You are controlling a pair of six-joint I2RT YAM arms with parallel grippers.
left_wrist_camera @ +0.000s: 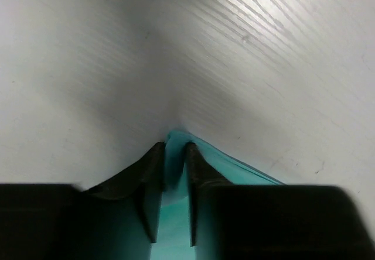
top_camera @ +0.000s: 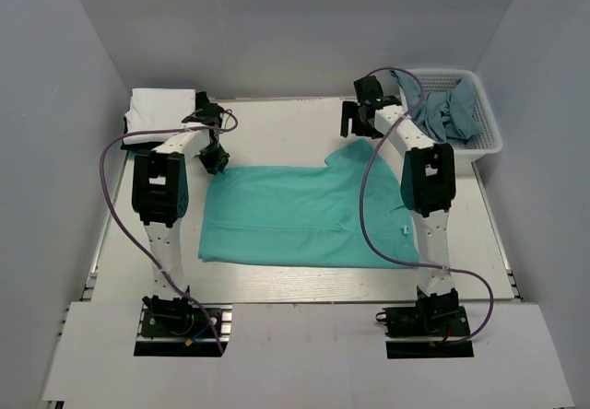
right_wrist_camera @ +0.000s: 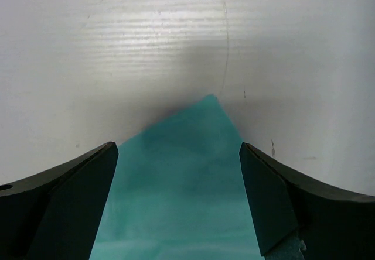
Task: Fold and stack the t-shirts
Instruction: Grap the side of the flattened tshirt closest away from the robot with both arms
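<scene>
We find a white, wood-grained table point(top_camera: 277, 128). A turquoise t-shirt point(top_camera: 295, 216) lies spread flat across its middle, one sleeve reaching toward the far right. A white folded t-shirt point(top_camera: 159, 110) sits at the far left corner, with a dark edge showing beneath it. A white lattice basket point(top_camera: 487, 144) stands at the far right corner, well apart from the folded shirt.

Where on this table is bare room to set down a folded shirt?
Bare table lies beyond the turquoise shirt, between the folded stack and the basket; a strip follows its near hem. Crowded at the shirt's far corners, by the left gripper and right gripper.
</scene>
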